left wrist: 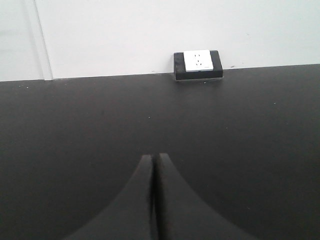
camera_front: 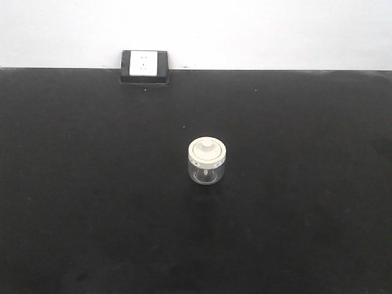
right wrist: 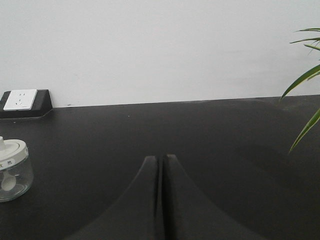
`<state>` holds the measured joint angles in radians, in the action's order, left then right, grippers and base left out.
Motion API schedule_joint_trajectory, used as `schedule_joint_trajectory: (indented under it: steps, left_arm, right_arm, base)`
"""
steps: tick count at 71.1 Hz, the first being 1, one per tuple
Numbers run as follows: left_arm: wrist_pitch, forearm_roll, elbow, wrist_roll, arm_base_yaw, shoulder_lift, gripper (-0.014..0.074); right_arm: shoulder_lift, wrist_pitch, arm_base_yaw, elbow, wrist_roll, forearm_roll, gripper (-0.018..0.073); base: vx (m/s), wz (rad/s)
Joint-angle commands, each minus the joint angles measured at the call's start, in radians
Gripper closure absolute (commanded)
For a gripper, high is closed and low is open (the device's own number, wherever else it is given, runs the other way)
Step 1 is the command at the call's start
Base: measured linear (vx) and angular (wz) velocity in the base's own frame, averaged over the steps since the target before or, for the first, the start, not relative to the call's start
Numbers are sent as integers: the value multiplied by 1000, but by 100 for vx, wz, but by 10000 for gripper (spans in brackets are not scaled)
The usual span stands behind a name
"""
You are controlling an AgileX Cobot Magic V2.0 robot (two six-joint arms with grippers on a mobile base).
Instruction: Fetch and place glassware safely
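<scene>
- Socket point(camera_front: 144, 64) sits at the table's point(camera_front: 73, 184) far edge against the white wall, the landmark here
- Left gripper point(left wrist: 154, 159): fingers pressed together, holding nothing, low over bare tabletop, nearer the camera than the socket and a little left of it
- Jar point(camera_front: 207, 161) stands upright with its lid point(camera_front: 207, 150) on, well in front of the socket and to its right, untouched
- Right gripper point(right wrist: 161, 159): fingers together, empty, right of the jar and apart from it
- Green leaves point(right wrist: 305, 80) show far right of the socket

black table point(camera_front: 92, 214) bears lidded glass jar point(camera_front: 207, 162) and socket box point(camera_front: 144, 66).
</scene>
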<state>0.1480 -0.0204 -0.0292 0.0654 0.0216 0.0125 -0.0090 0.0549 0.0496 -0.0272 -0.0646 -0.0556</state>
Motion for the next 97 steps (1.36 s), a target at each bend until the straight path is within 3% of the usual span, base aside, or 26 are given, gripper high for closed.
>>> schedule_joint_trajectory:
  steps: [1, 97]
  left_arm:
    - [-72, -8, -27, -8, 3, 12, 603]
    - [-72, -8, -27, -8, 3, 12, 603]
  right_arm:
    - [-14, -75, 5, -20, -1, -1, 563]
    - [-14, -75, 5, -20, -1, -1, 563]
  base:
    - [0, 0]
    - [0, 0]
